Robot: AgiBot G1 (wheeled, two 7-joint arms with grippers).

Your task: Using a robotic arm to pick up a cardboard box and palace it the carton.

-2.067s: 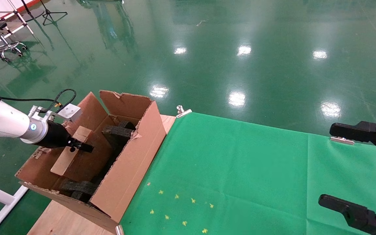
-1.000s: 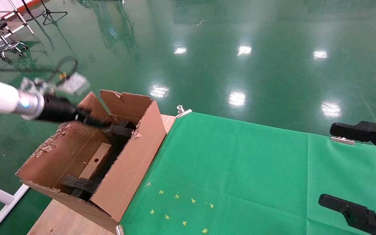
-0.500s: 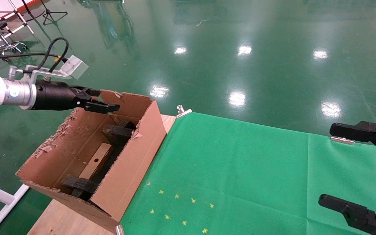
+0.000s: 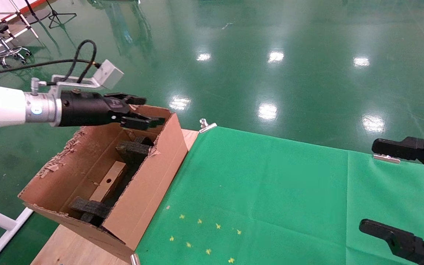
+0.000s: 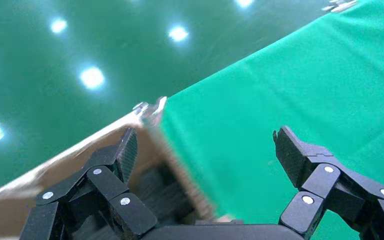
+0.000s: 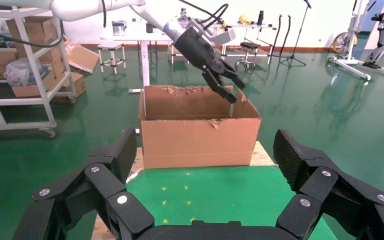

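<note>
My left gripper (image 4: 144, 110) is hovering released above the carton's (image 4: 149, 184) torn rim.
The small brown cardboard box (image 4: 107, 182) is lying below it inside, between black foam pieces (image 4: 133, 151).

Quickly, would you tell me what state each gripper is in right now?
Left gripper: open, holding nothing, above the carton.
Right gripper: open, holding nothing, parked over the green cloth.

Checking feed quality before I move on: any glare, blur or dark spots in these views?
Head view: ceiling lights glare on the floor; the carton interior is shadowed, yet the box shows. Left wrist view: the carton edge is smeared; the left pincer is sharp. Right wrist view: sharp, evenly lit.
</note>
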